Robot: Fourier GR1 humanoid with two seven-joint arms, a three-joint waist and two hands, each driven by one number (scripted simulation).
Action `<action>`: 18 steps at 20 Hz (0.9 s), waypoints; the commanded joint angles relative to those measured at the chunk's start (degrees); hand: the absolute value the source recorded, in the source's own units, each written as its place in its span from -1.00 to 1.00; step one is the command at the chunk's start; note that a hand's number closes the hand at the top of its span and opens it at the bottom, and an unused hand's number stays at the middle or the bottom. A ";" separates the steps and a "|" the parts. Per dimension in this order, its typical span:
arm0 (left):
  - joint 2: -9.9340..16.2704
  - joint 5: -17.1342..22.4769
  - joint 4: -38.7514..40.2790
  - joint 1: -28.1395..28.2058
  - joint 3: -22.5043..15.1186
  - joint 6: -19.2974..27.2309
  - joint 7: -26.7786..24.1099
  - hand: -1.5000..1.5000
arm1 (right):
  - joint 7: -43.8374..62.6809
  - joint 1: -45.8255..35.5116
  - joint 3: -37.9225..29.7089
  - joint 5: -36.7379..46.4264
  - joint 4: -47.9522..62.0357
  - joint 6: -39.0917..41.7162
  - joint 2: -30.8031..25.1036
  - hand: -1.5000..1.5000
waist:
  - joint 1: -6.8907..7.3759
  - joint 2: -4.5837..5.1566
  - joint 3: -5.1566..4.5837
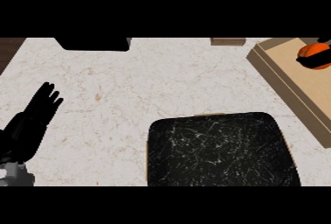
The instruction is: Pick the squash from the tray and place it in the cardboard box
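Counter top [129, 87] of pale marble, cream with faint tan veining — it fills most of the view. Dark wood surface [9, 50] shows at the upper left corner. A black object [93, 43] sits at the far edge; a small brown block [227, 41] lies further right — both cut off. Light even, shadows soft.

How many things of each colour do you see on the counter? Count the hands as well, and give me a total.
Black: 4, namely the tray, the left hand, the right hand, and a dark object at the far edge
Orange: 1, the squash
Tan: 2, the cardboard box and a small block
Total: 7
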 commanded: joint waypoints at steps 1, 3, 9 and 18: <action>-0.79 -0.88 1.85 1.09 -0.17 -0.56 -2.71 0.00 | -2.81 2.18 -1.65 -1.43 5.88 -1.18 0.60 -1.00 | -0.31 -0.04 -0.02; -2.16 -1.87 2.01 -1.30 -1.87 1.15 -0.99 0.00 | -7.17 -1.23 -2.64 -2.25 10.55 -0.86 -0.62 -1.00 | 0.19 0.21 0.02; -1.66 -1.45 2.19 -2.41 -0.32 2.02 -0.21 0.00 | -15.31 2.20 -8.84 -9.33 6.47 -9.75 1.42 -1.00 | -1.13 -0.22 0.03; 0.10 0.32 3.07 0.56 1.34 -1.69 -2.20 0.00 | -17.10 0.68 -22.99 -24.65 3.75 -11.41 -1.32 -1.00 | -1.05 -0.41 -0.03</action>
